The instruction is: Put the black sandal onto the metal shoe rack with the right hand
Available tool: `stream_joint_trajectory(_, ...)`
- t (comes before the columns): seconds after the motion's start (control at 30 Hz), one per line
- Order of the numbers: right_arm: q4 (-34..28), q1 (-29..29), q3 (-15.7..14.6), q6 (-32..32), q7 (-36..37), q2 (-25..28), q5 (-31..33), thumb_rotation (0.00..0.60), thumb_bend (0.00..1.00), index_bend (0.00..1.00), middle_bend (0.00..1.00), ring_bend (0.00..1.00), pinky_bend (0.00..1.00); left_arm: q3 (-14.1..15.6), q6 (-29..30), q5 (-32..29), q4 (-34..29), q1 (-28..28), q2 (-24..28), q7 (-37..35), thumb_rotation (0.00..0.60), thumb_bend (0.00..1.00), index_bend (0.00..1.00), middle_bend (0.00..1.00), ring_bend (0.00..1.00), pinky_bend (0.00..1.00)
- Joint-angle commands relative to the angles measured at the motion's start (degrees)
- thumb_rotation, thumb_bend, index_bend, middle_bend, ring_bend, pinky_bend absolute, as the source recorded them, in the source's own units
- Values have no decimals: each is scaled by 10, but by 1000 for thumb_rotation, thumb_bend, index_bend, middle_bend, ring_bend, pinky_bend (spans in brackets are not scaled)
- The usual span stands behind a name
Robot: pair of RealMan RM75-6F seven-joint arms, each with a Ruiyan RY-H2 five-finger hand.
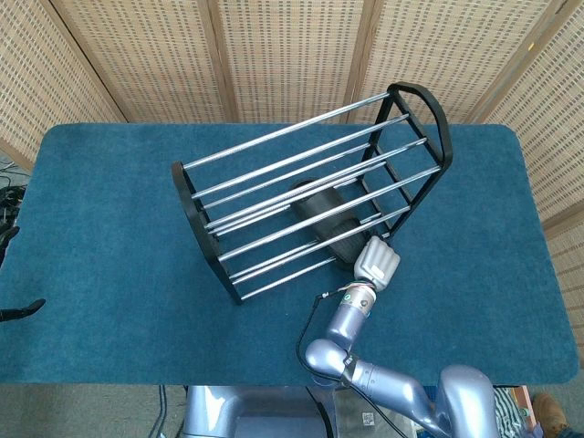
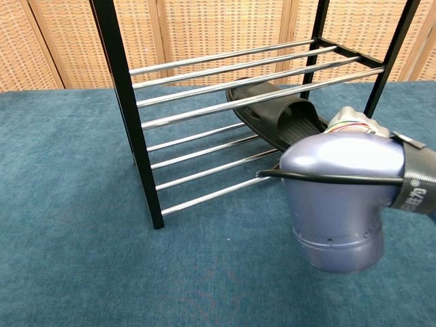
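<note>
The black sandal lies on the lower bars of the metal shoe rack, under the chrome upper bars, its heel end pointing at me. My right hand sits at that heel end, at the rack's front edge, and grips it with curled fingers. In the chest view the sandal rests tilted across the lower bars of the rack. There the right hand is mostly hidden behind my own wrist housing. The left hand shows only its dark fingertips, at the left edge of the head view.
The rack stands at an angle in the middle of a blue carpeted table. A wicker screen closes off the back. My left hand's dark fingertips poke in at the left edge from beyond the table.
</note>
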Motion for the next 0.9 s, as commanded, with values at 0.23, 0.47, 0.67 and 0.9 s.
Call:
stream_joint_trajectory(0.23,13,2,-6,-26,23,-12,-23,600,649,629,692,663,863,0,-1,0,2,1,4,-11,600,101,0,0,0,0)
stream_joint_trajectory(0.47,19,1,-7,-38,40,-19,-41,600,434,480,526,515,822,0,-3,2,4,0,5,-16,600,101,0,0,0,0)
stream_joint_trajectory(0.67,7,-5,-12,-53,57,-20,-56,600,0,198,154,131,436,1,-4,1,5,0,5,-16,600,101,0,0,0,0)
stream_joint_trajectory(0.9,2,-9,-12,-47,66,-20,-73,600,0,124,1,0,98,1,-4,1,5,0,5,-17,600,101,0,0,0,0)
